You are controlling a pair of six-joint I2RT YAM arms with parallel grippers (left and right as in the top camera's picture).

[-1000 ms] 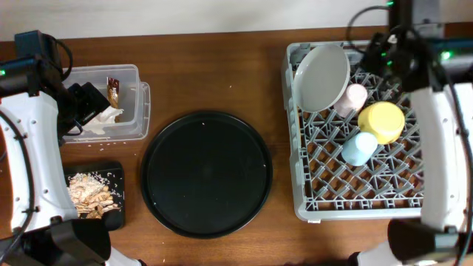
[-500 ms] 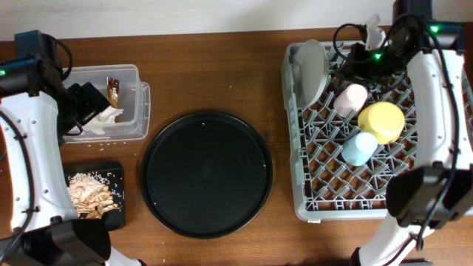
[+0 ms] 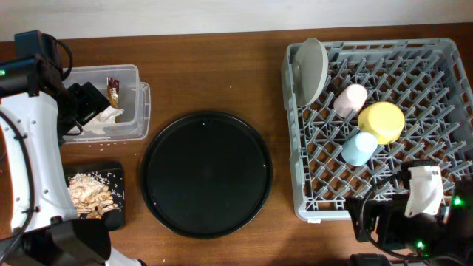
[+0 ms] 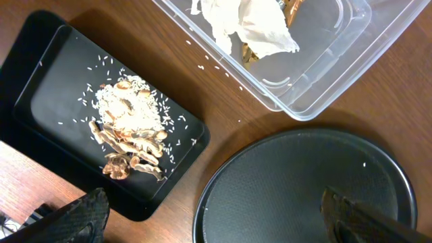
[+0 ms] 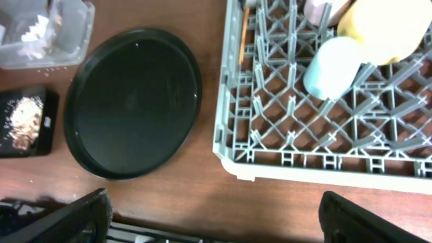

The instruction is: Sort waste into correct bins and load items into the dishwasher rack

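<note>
Rt arm has backed out. A sec ago it was over the far right of the rack; now it's still moving at lower right of the overhead frame, nearest me. The right gripper (image 5: 212, 214) has its fingers spread wide w/ nothing btwn them, and its cam looks down on the near rim of the large square grey plastic rack (image 3: 325, 210).

Lower left: shallow black rectangular tray (image 4: 47, 61) w/ beige-brown food scraps (image 4: 128, 131) piled mid-tray and loose grains around. No change.

Centre: big round black tray (image 3: 207, 174), only a few specks on it.

In the rack, near to far: small light-blue cup (image 3: 359, 148), yellow bowl (image 3: 382, 122) right against it, then pale pink cup (image 3: 349, 98) on its side just beyond. The round light-grey plate (image 3: 313, 68) now stands on edge by the rack's upper left corner. 1 s back it faced up at the camera w/ the arm beside it. That's the change: plate let go and staying up on its own.

Upper left: clear rectangular plastic tub (image 3: 144, 111) w/ crumpled white tissue (image 4: 253, 30) and small shiny gold-brown wrapper (image 3: 113, 91) inside. The left gripper (image 4: 212, 216) sits over the tub's left side, same spot as before, fingers wide apart and empty.

My read: all 4 dishes are racked and the waste is split across both bins, so it's done or v. close. The only risk I see is the plate tipping if the rack gets bumped.
</note>
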